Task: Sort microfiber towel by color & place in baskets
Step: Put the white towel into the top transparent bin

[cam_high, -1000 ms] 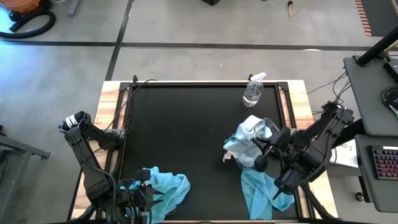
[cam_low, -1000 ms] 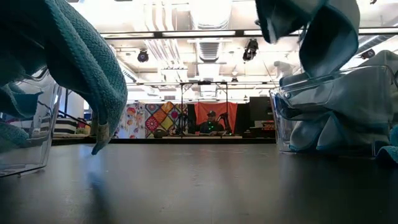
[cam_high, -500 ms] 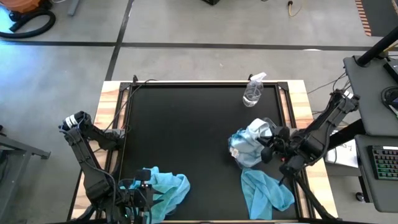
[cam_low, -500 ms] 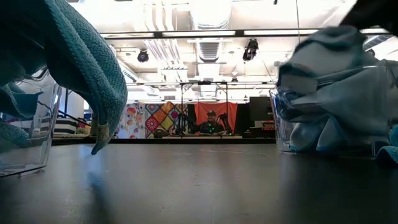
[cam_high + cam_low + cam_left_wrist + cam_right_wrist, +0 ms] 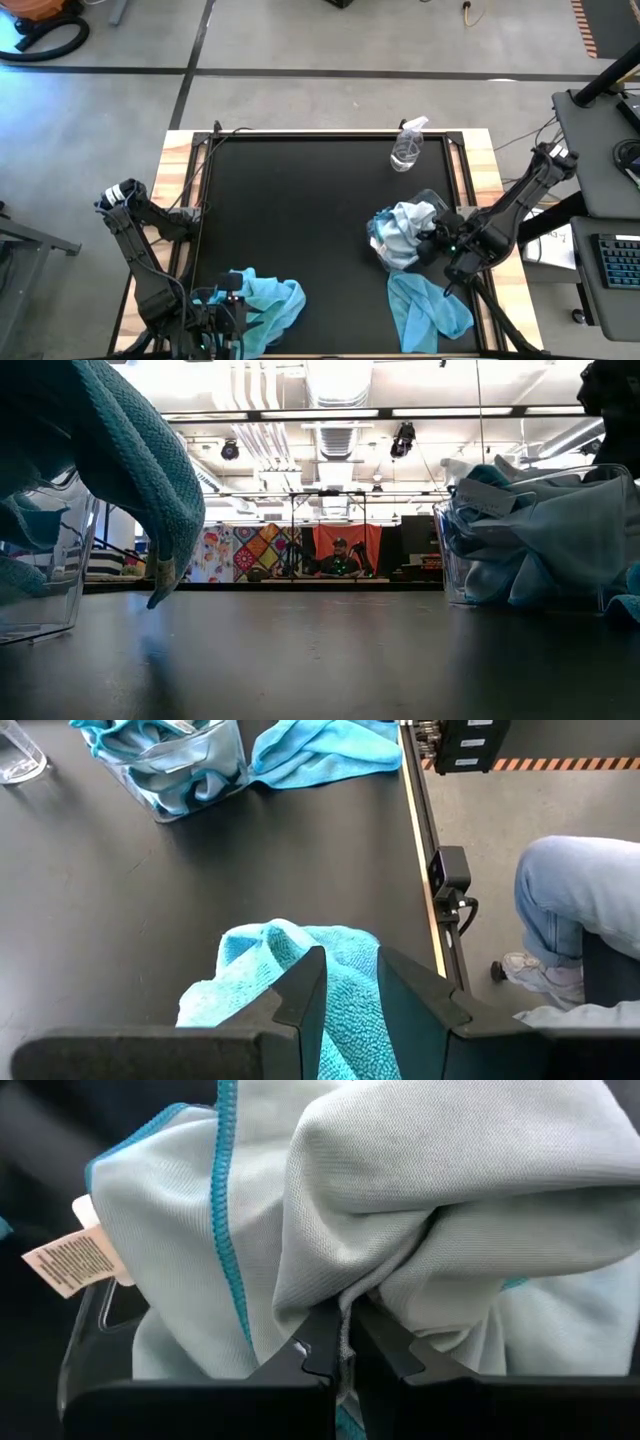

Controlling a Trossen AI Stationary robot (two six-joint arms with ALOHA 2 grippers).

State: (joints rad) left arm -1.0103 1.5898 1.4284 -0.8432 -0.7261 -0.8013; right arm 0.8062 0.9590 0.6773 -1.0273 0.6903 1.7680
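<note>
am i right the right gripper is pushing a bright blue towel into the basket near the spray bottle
Not quite: the right gripper is shut on a pale whitish towel with blue stitching, as the right wrist view shows. It is at the basket near the spray bottle.

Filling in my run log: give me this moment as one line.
right gripper: shut on pale towel, at right basket | left gripper: on teal towel, jaw state unclear | loose teal towel: on table

A grey concrete floor [image 5: 300, 40] crossed by dark lines surrounds the black-topped bench [image 5: 300, 200] with its pale wooden edges. A grey desk [image 5: 600, 150] bearing a keyboard [image 5: 622, 268] stands to one side. Beyond, bright ceiling lights [image 5: 320, 412], ducts [image 5: 335, 385] and colourful patterned hangings [image 5: 262, 550] fill the room, where a seated person [image 5: 340, 560] faces the bench.
</note>
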